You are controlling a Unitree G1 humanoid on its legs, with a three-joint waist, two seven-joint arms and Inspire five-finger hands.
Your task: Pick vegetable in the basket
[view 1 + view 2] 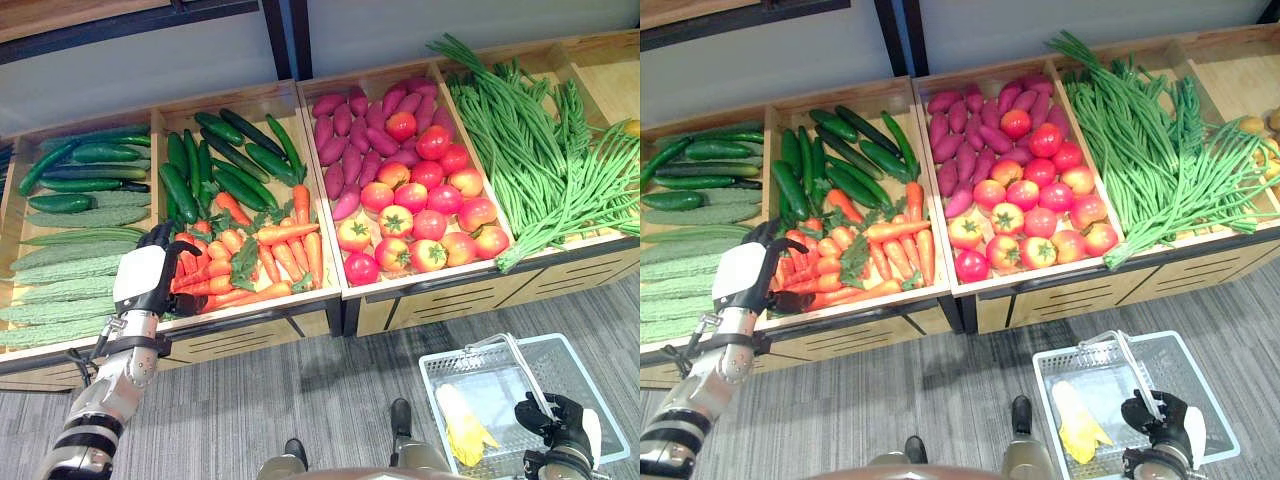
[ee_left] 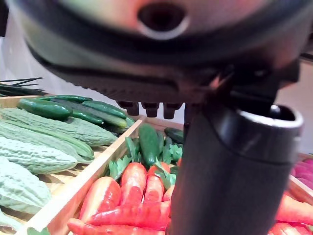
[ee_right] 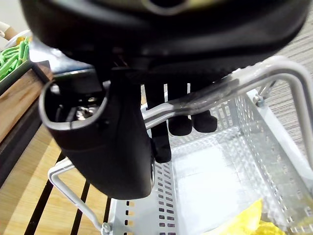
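Several wooden bins run across the shelf. The leftmost holds dark cucumbers [image 1: 90,170] at the back and pale bitter gourds [image 1: 70,270] in front. The next holds more cucumbers behind a heap of carrots [image 1: 260,260].

The left hand [image 1: 140,275] sits over the front left corner of that heap. Its thumb is spread away from its fingers, and carrots show in the gap between them. Nothing is pinched yet. The carrots look like the vegetable it is after, and they all lie in their bin.

Further right come purple sweet potatoes [image 1: 345,150] and tomatoes [image 1: 420,210], then long green beans [image 1: 540,170].

Low on the right, over the grey carpet, the right hand [image 1: 555,415] has its fingers curled round the wire handle [image 1: 520,365]. That handle belongs to a pale mesh basket [image 1: 431,400], which already holds a yellow item [image 1: 465,425].

The likeliest trouble is in the grasp. The carrots lie crossed and touching, so closing fingers could catch two at once. They could also wedge on a neighbour and slide off the smooth tapered skin. The bin's front lip is just beside the hand, and a low approach could knock it. The basket also hangs well apart from the carrot bin, so a loosely held carrot could drop on the way across. A tilted handle could let the yellow item shift.

No label or writing on the bins or basket can be read.
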